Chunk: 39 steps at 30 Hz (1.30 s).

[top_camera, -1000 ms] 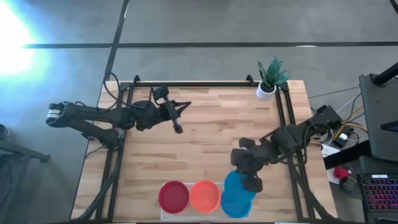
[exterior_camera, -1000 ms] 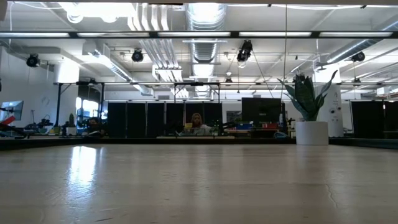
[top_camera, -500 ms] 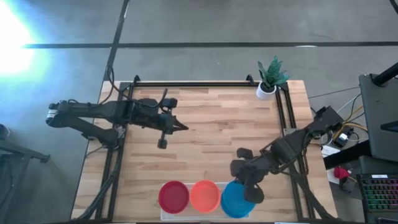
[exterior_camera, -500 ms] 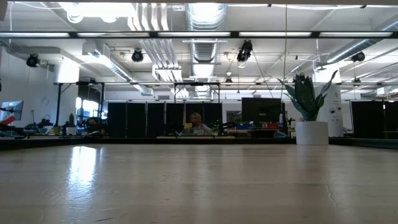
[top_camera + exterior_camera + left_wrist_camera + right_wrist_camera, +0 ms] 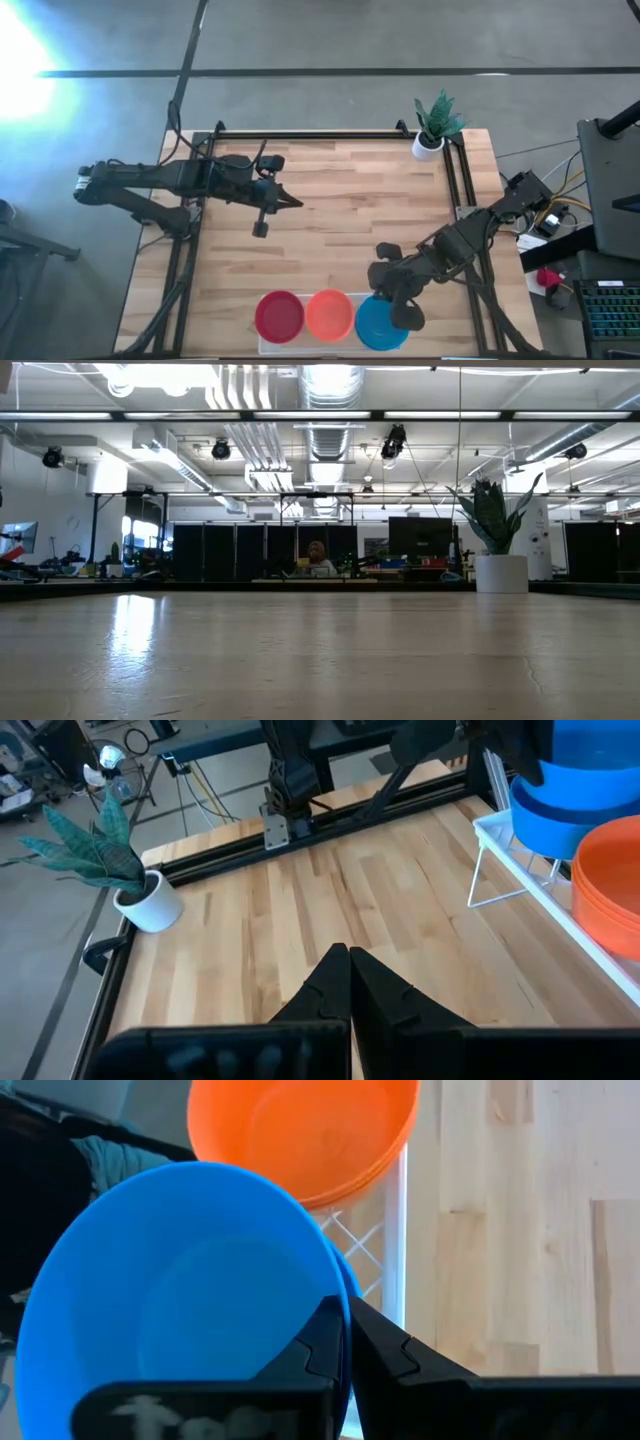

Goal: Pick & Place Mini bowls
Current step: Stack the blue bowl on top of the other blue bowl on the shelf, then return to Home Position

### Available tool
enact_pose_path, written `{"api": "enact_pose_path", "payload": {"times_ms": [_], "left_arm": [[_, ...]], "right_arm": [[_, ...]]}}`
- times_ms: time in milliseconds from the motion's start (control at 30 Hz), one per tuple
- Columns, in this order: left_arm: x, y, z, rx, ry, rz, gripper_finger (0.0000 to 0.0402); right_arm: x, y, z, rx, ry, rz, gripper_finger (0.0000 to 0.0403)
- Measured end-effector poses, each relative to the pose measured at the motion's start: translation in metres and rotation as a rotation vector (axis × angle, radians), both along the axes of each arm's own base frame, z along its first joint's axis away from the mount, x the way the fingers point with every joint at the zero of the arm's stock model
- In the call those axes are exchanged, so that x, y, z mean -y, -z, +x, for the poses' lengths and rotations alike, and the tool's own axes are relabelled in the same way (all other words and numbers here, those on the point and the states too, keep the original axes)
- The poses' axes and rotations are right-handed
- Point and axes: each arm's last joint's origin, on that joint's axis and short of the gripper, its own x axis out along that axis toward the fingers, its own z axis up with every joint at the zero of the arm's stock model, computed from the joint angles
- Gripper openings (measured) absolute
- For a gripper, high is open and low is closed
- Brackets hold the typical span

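- High view: I'm looking down on a pale wooden slatted bench (image 5: 340,200) with a black frame, and both dark arms reach in over it.
- My right pincer (image 5: 402,312) is down at the near edge, over the rim of the glossy blue plastic mini bowl (image 5: 378,322). In the right wrist view its fingers (image 5: 330,1345) are pressed together on that bowl's rim, so it is clamped shut on the blue bowl (image 5: 180,1280).
- That blue bowl sits at the right end of a white rectangular lattice tray (image 5: 262,346) along the bench's near edge. In the left wrist view it looks to be a stack of blue bowls (image 5: 570,790) rather than one.
- The glossy orange plastic mini bowl (image 5: 329,314) sits in the middle of the tray, just beside the blue one, and the glossy red plastic mini bowl (image 5: 279,316) sits at the left end, touching or nearly touching the orange.
- My left pincer (image 5: 262,227) hangs over the left-centre of the bench, well apart from the tray. Its fingers (image 5: 345,985) are closed tight against each other with nothing between them.
- A small white pot with a green spiky plant (image 5: 431,128) stands at the far right corner.
- Low view: only the bench top and the plant pot (image 5: 500,572) show; neither arm is in it.
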Motion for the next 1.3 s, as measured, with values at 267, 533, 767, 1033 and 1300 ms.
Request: {"api": "enact_pose_path", "payload": {"times_ms": [267, 533, 767, 1033, 1300], "left_arm": [[0.0, 0.0, 0.0, -0.005, 0.001, 0.001, 0.0], [0.0, -0.001, 0.0, -0.002, 0.0, 0.0, 0.0], [0.0, -0.001, 0.0, -0.002, 0.0, 0.0, 0.0], [0.0, -0.002, -0.001, 0.001, -0.009, 0.015, 0.0], [-0.001, -0.022, -0.015, 0.065, -0.017, 0.016, 0.0]], "right_arm": [[0.0, 0.013, 0.0, -0.029, -0.001, -0.015, 0.0009], [-0.001, 0.014, 0.002, -0.005, -0.009, -0.006, 0.0014], [-0.001, 0.014, 0.002, -0.001, -0.01, -0.003, 0.0068], [-0.001, -0.005, 0.002, 0.055, -0.02, 0.024, 0.0121], [0.007, -0.042, -0.01, 0.088, -0.154, -0.075, 0.0087]]}}
